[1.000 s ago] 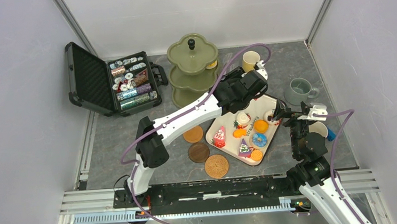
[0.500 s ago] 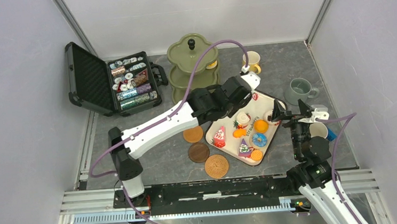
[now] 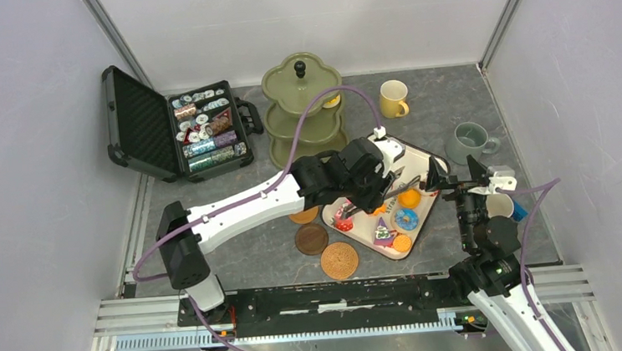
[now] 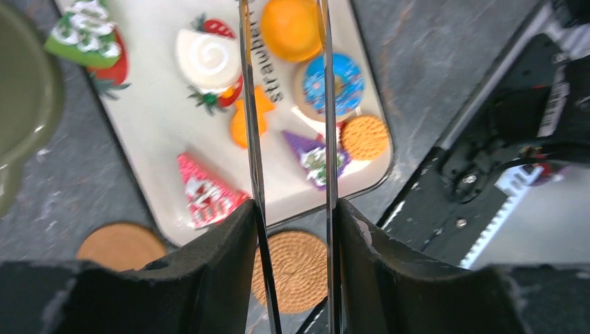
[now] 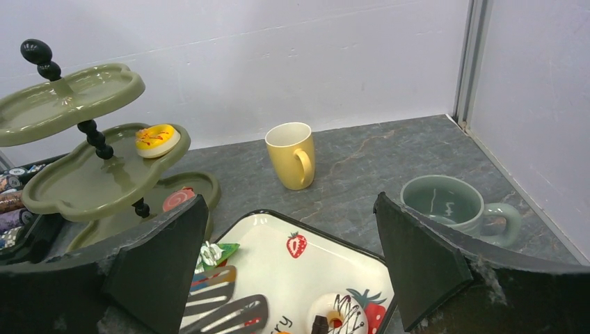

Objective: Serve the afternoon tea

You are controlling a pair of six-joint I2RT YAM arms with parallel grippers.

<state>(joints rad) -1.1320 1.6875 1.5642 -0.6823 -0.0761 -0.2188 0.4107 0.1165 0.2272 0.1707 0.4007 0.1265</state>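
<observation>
My left gripper (image 3: 375, 183) is shut on metal tongs (image 4: 252, 139) and hovers over the white strawberry tray (image 3: 411, 161), which holds several toy cakes and donuts, among them a blue donut (image 4: 336, 83) and a red slice (image 4: 205, 198). The slotted tong tips (image 5: 222, 303) hang above the tray's back part. My right gripper (image 3: 456, 172) is open and empty above the tray's right edge. The olive three-tier stand (image 3: 302, 109) carries a yellow donut (image 5: 155, 139) and a pink swirl cake (image 5: 179, 198). The yellow mug (image 3: 392, 98) and grey-green mug (image 3: 468, 140) stand behind the tray. Three brown coasters (image 3: 339, 259) lie left of it.
An open black case of poker chips (image 3: 174, 132) sits at the back left. A pale mug (image 3: 498, 203) and a blue object (image 3: 517, 209) are partly hidden behind my right arm. White walls close in the table on three sides.
My left arm has swung from beside the yellow mug toward the front and now hangs low over the tray with the tongs. The right gripper has barely moved.
</observation>
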